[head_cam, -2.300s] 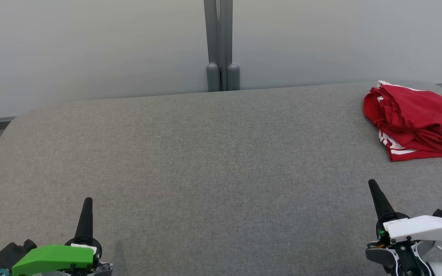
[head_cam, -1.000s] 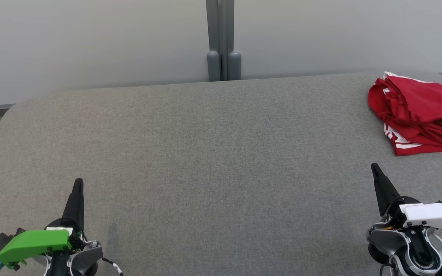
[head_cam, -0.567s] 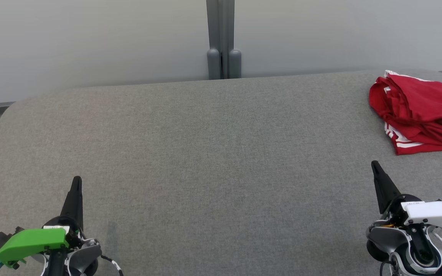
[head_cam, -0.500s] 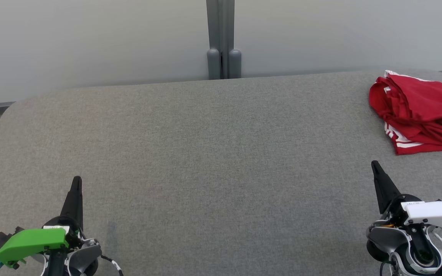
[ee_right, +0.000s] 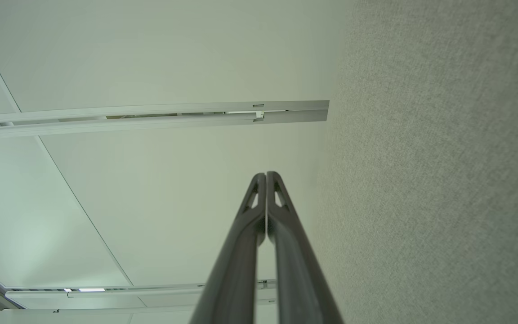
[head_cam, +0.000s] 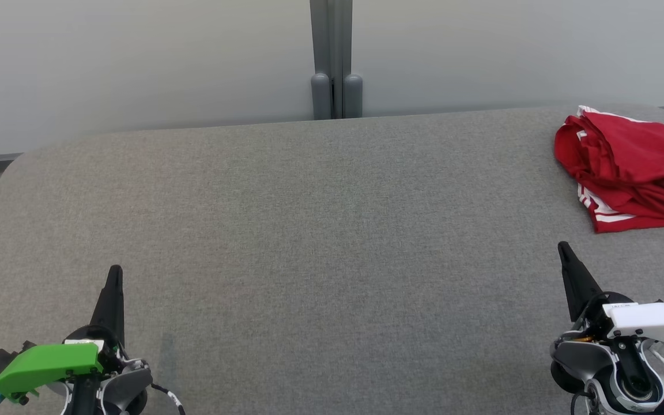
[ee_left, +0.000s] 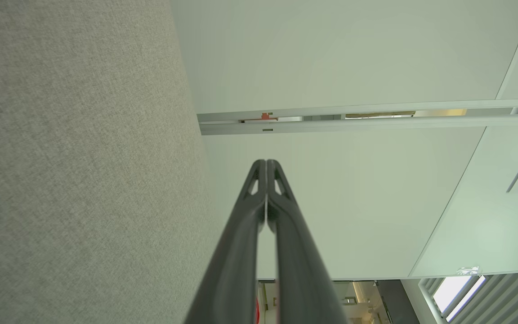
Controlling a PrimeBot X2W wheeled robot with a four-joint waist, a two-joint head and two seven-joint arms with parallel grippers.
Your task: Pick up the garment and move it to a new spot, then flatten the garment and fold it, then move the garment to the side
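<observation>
Nearest the robot, the left gripper [head_cam: 114, 276] hovered low at the near left of the grey padded table [head_cam: 320, 230], its two dark fingers pressed together into a single point with nothing between them; the left wrist view showed the same sealed tips [ee_left: 266, 164]. At the near right, the right gripper [head_cam: 566, 253] was likewise pinched closed on nothing, tips meeting in its own wrist view [ee_right: 265, 175]. Both pointed away toward the far edge. Beyond them lay a broad bare stretch of table. The red garment [head_cam: 632, 167], white-striped at its hem, sat bunched in a heap at the far right corner, running off the right edge of the head view, so its full length could not be told; what showed seemed to stretch from far left toward near right. It lay ahead of the right gripper and slightly to its right, well apart from the left one, so the right arm looked the likelier to reach it, after spreading its fingers. Farthest back stood a pale wall [head_cam: 136, 63] with a grey post [head_cam: 332, 57].
</observation>
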